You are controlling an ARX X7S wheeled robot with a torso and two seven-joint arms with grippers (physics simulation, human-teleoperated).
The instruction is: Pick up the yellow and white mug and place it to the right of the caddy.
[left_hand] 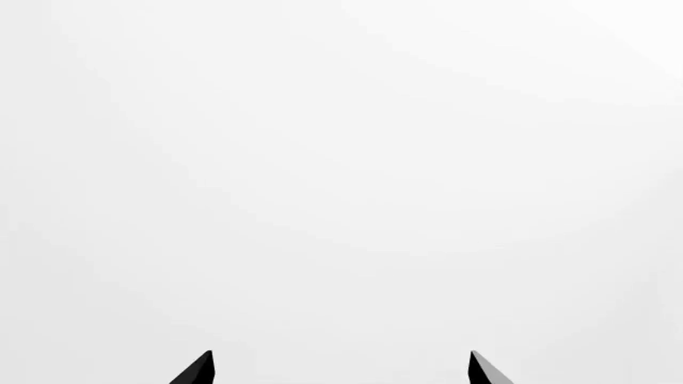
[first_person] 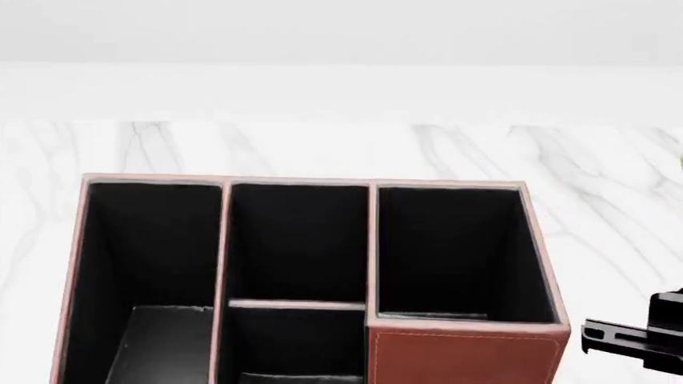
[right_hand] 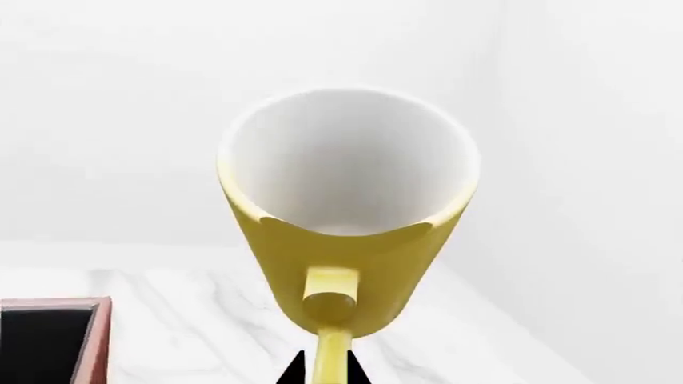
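Note:
In the right wrist view my right gripper (right_hand: 331,370) is shut on the yellow handle of the yellow and white mug (right_hand: 347,212). The mug is held above the marble counter with its white inside facing the camera. A corner of the reddish-brown caddy (right_hand: 94,344) shows beside it. In the head view the caddy (first_person: 459,356) fills the lower middle, its black compartments empty. Part of my right arm (first_person: 641,336) shows just right of the caddy; the mug is out of that view. My left gripper (left_hand: 341,370) is open and empty, with only white surface before it.
The white marble counter (first_person: 597,184) stretches behind and to the right of the caddy. A white wall (first_person: 341,48) runs along the counter's back edge.

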